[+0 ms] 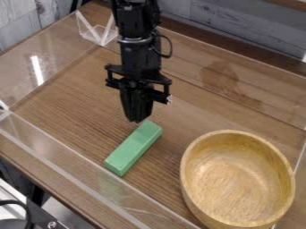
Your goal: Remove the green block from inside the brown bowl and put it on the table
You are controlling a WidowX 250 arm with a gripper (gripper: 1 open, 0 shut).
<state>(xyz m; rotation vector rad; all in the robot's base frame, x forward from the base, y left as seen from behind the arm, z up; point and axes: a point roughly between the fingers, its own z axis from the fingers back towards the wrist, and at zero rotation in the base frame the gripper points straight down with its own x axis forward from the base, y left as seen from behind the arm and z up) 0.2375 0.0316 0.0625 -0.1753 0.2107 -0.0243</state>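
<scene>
Green block (134, 148) on bench (72, 106), outside bowl (238, 182); task looks done. Gripper (139, 122) clear of it, can't tell if fingers are apart.

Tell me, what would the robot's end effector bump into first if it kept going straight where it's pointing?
Probably the brown wood-grain tabletop, just beyond the far end of the flat green rectangular block; one view leaves the depth unclear.

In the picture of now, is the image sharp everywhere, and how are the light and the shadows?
Camera view: slightly soft overall, fine detail lost in the dark gripper; light fairly even, bowl interior bright, green block without strong glare.
</scene>
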